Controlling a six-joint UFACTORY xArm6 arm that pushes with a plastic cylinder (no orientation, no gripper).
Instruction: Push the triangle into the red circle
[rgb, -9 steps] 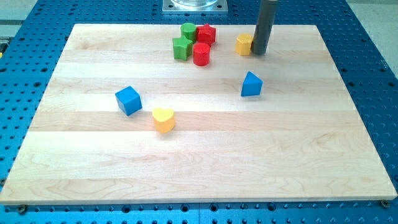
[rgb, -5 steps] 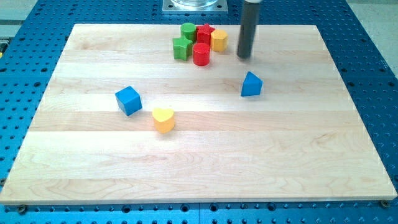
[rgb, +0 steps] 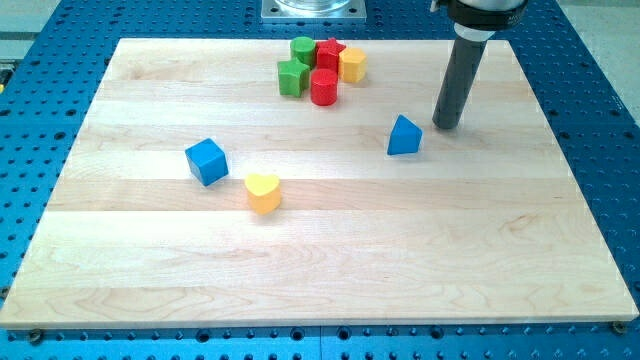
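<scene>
The blue triangle block (rgb: 404, 136) lies right of the board's middle. The red circle block (rgb: 323, 87) stands in a cluster near the view's top, well up and left of the triangle. My tip (rgb: 446, 124) rests on the board just to the right of the blue triangle, slightly above it, with a small gap between them. The dark rod rises from the tip toward the view's top.
The cluster at the top also holds a green cylinder (rgb: 303, 49), a green block (rgb: 291, 77), a red block (rgb: 331, 54) and a yellow block (rgb: 352, 65). A blue cube (rgb: 207, 161) and a yellow heart (rgb: 263, 192) lie left of centre on the wooden board (rgb: 320, 270).
The yellow block was pushed left into the cluster beside the red blocks. My tip then moved right and down to beside the blue triangle. The triangle has not moved.
</scene>
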